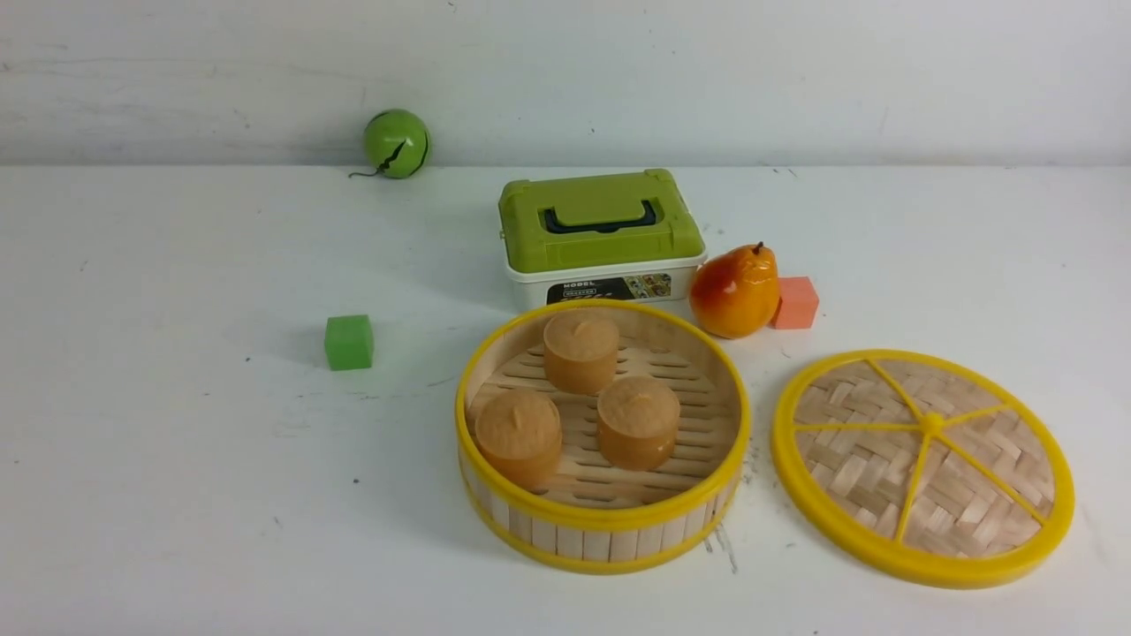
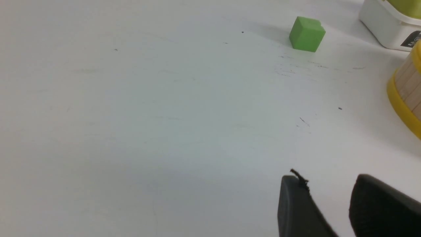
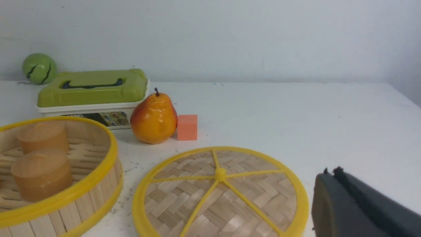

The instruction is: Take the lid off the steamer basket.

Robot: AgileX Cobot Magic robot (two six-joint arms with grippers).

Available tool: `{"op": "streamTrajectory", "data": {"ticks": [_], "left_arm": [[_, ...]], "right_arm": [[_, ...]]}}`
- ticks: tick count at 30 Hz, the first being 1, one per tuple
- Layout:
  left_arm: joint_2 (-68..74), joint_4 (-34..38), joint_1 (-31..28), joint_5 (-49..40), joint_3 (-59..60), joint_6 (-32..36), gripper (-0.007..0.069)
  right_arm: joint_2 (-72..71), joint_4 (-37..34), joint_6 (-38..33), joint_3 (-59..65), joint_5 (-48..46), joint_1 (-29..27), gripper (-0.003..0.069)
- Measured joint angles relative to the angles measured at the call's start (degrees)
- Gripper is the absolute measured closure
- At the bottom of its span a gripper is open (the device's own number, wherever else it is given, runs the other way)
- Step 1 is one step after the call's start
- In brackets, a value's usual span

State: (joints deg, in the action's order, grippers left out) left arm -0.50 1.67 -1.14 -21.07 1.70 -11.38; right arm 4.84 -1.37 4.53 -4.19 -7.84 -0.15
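Note:
The steamer basket (image 1: 601, 512) stands uncovered at the front middle of the table, with three brown buns (image 1: 637, 422) inside. Its lid (image 1: 923, 466) lies flat on the table just right of it, apart from the basket. The right wrist view shows the lid (image 3: 220, 194) and the basket (image 3: 98, 177) side by side. My right gripper (image 3: 330, 176) is shut and empty, hovering beside the lid's rim. My left gripper (image 2: 329, 184) stands open over bare table, with nothing between its fingers, left of the basket (image 2: 406, 95). Neither gripper shows in the front view.
A white box with a green handled lid (image 1: 601, 234) stands behind the basket. A pear (image 1: 735, 291) and an orange cube (image 1: 795, 302) sit to its right. A green cube (image 1: 348, 342) lies at the left, a green ball (image 1: 396, 142) by the back wall.

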Motion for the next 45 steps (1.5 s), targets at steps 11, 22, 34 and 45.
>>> {"op": "streamTrajectory", "data": {"ticks": [11, 22, 34, 45], "left_arm": [[0.0, 0.0, 0.0, 0.0, 0.0, 0.0, 0.0385], [0.0, 0.0, 0.0, 0.0, 0.0, 0.0, 0.0385], [0.0, 0.0, 0.0, 0.0, 0.0, 0.0, 0.0385], [0.0, 0.0, 0.0, 0.0, 0.0, 0.0, 0.0385]], "right_arm": [[-5.39, 1.07, 2.26, 5.74, -11.33, -3.78, 0.068], [-5.39, 2.7, 2.31, 5.28, -14.11, 0.08, 0.068], [-5.39, 2.65, 2.31, 5.28, -14.11, 0.72, 0.0676], [-5.39, 2.65, 2.32, 5.28, -14.11, 0.72, 0.0672]]}}
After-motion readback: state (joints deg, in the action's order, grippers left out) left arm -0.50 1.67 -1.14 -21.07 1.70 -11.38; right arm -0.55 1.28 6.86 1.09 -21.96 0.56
